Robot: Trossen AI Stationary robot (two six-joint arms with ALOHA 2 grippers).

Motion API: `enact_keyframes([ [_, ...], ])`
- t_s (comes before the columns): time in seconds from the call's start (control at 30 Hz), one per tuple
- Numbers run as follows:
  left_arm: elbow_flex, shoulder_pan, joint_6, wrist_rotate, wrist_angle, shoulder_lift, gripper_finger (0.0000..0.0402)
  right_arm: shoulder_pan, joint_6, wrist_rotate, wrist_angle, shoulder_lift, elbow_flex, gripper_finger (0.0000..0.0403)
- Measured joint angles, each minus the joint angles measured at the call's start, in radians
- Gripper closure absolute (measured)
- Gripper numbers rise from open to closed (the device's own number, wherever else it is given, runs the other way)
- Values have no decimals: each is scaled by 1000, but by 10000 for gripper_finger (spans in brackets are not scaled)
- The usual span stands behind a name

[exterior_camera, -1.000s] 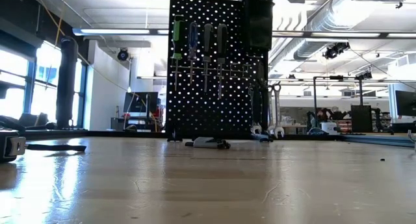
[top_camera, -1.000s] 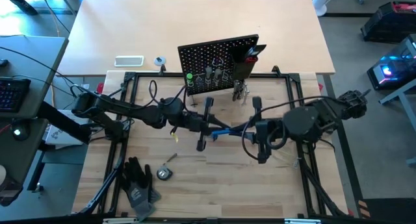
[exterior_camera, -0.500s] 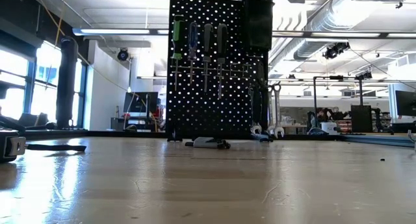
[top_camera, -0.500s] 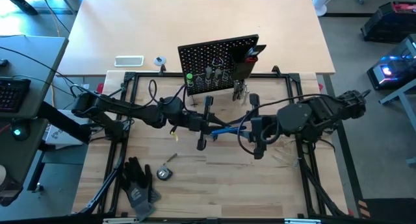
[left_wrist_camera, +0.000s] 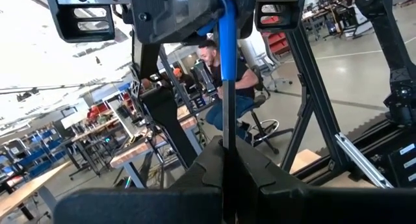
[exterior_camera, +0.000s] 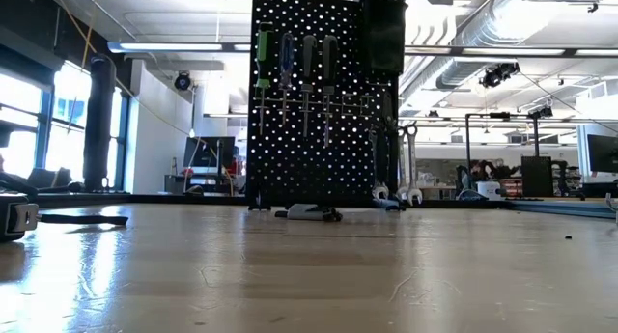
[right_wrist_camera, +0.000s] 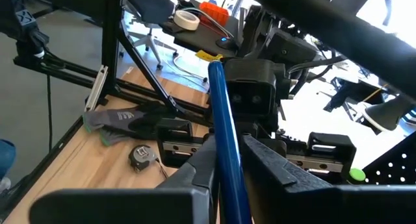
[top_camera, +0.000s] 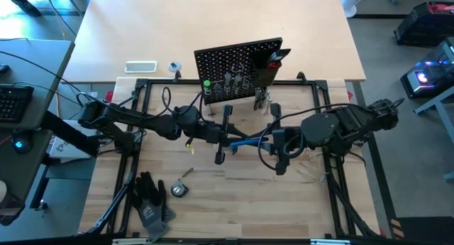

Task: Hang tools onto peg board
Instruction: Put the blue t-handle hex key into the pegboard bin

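Observation:
Above the table's middle, a blue-handled hex key (top_camera: 247,140) hangs level between my two grippers. My left gripper (top_camera: 235,140) comes from the left and is shut on its thin dark shaft. From the right, my right gripper (top_camera: 261,141) is shut on its blue handle. Behind them the black peg board (top_camera: 237,64) stands upright on small legs. Screwdrivers (exterior_camera: 294,63) hang in its wire rings, silver wrenches (exterior_camera: 409,164) hang at its lower right, and a black box bin (exterior_camera: 383,34) sits at its top right. My left gripper pinches the hex key's thin dark shaft (left_wrist_camera: 225,149) between its two fingers. The fingers lie level, coming from the table's left, along the key. The key is clear of the table. My right gripper has the blue handle (right_wrist_camera: 223,113) between its two fingers (right_wrist_camera: 203,160), one on each side. The fingers come from the table's right, slanting slightly down, along the handle. The handle runs on toward my left gripper, clear of the table.
Black work gloves (top_camera: 151,199) and a small tape measure (top_camera: 179,189) lie near the front left. A white flat device (top_camera: 140,66) lies behind the peg board's left. A black frame (top_camera: 142,85) borders the work area. A person (left_wrist_camera: 224,81) sits beyond the table.
My right gripper has edged a little toward the table's left, along the blue handle toward my left gripper. The hex key stays level between the two grippers.

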Motion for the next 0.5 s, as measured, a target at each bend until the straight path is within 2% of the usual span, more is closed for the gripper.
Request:
enact_keyframes([
  [0.2,0,0,0,0,-9,0,401,0,0,-13,-1,0,0,352],
  [0.37,0,0,-8,-1,-13,0,401,0,-20,-10,-8,0,0,386],
  [0.5,0,7,-14,-6,-24,0,392,0,-31,13,-7,0,0,388],
])
